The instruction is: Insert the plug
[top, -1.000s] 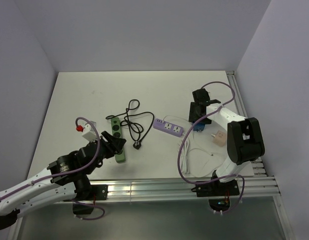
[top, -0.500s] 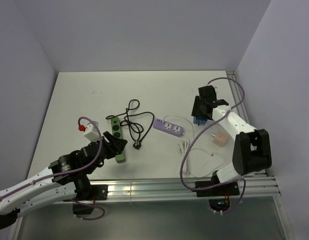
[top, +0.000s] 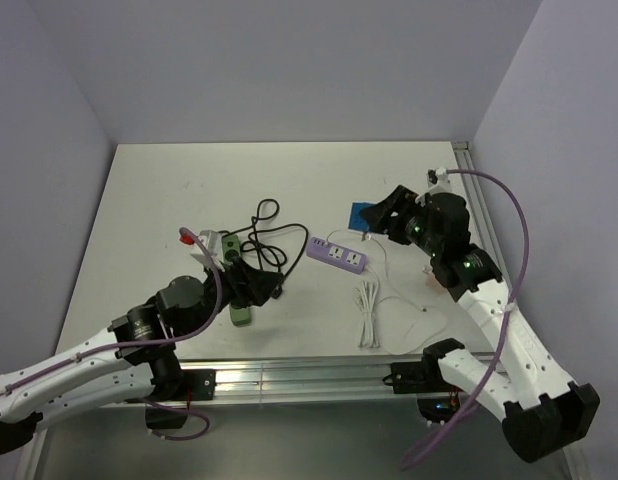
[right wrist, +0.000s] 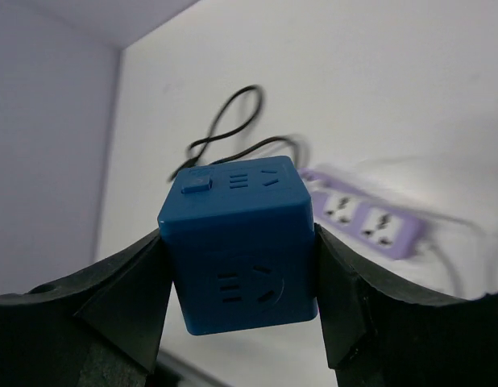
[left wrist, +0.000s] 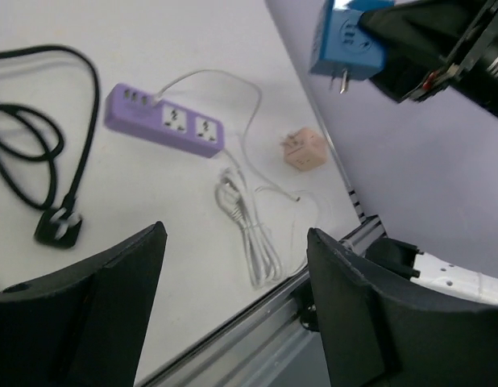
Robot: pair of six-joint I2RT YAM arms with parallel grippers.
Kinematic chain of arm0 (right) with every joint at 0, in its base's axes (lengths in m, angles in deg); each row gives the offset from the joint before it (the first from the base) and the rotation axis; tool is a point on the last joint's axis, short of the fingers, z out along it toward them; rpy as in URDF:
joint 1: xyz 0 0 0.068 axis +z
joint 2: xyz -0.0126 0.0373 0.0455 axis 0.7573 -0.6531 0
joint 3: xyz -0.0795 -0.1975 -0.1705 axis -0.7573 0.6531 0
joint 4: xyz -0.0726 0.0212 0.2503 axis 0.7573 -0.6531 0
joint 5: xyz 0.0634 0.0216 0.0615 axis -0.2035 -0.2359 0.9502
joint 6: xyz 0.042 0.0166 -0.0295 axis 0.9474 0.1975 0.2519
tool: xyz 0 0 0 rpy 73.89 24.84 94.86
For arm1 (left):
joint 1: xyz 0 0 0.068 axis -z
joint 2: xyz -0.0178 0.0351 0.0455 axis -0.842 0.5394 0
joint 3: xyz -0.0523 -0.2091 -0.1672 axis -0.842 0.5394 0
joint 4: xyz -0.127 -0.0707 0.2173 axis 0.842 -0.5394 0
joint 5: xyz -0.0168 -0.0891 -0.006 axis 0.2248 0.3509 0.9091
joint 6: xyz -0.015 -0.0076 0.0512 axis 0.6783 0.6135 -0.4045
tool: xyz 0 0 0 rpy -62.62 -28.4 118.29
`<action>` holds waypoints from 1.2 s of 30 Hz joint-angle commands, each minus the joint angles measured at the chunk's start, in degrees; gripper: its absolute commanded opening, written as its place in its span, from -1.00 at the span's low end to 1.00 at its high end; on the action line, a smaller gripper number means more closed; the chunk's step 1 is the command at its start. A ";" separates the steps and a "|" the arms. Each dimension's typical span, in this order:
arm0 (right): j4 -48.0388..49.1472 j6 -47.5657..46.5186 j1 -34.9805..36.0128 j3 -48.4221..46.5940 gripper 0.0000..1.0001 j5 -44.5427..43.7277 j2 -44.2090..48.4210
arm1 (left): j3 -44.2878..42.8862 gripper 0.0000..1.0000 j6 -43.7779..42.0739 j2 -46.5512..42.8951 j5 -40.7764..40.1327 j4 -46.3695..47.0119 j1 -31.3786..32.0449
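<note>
Jaws: right gripper (right wrist: 242,278) clamps the plug (right wrist: 233,214), raised, prongs clear for insertion | left gripper (left wrist: 233,314) spread, empty, facing purple strip (top: 230,246), likely to steady it

you see the bright blue cube plug (left wrist: 346,47) clamped in black fingers (left wrist: 412,34), high above the purple power strip (left wrist: 164,121).

The white table (top: 159,190) carries a green strip (top: 239,316), a purple strip (top: 336,255) and 1 pink cube (left wrist: 304,150).
</note>
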 commanded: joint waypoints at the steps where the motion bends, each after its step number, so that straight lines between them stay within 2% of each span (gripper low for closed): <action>1: 7.27 11.42 3.82 2.57 -1.00 7.14 4.05 | -0.85 0.55 -8.79 2.49 2.58 15.60 0.16; 5: 11.77 21.69 7.17 6.34 -1.00 9.51 8.01 | -1.02 0.60 -13.36 5.92 1.88 23.26 0.16; 8: 13.00 26.01 8.05 8.19 -1.00 8.47 10.56 | -0.67 0.64 -15.65 6.80 2.84 28.10 0.16; 9: 13.79 27.07 8.31 8.98 -1.00 7.86 11.69 | 0.55 0.66 -16.79 6.89 3.89 32.30 0.34; 11: 15.20 30.05 8.66 10.56 -1.00 7.15 12.32 | 2.83 0.83 -19.07 7.07 4.51 37.59 0.51; 12: 15.03 30.86 9.01 10.92 -1.00 5.84 12.41 | 2.84 0.83 -19.52 7.85 4.16 40.05 0.60; 18: 14.50 36.39 13.57 10.22 -1.00 2.06 9.69 | -1.54 0.82 -23.65 14.87 2.58 40.16 1.66; 21: 11.87 38.07 17.35 7.85 -1.00 -3.90 7.85 | -2.87 0.80 -25.94 17.52 2.75 42.09 2.80; 30: 8.61 41.67 24.39 3.89 -1.00 -11.74 5.38 | -4.45 0.79 -29.19 20.51 3.72 42.54 4.03; 36: 7.73 42.73 27.12 1.96 -1.00 -13.33 3.01 | -5.50 0.82 -29.72 22.36 3.28 41.74 4.47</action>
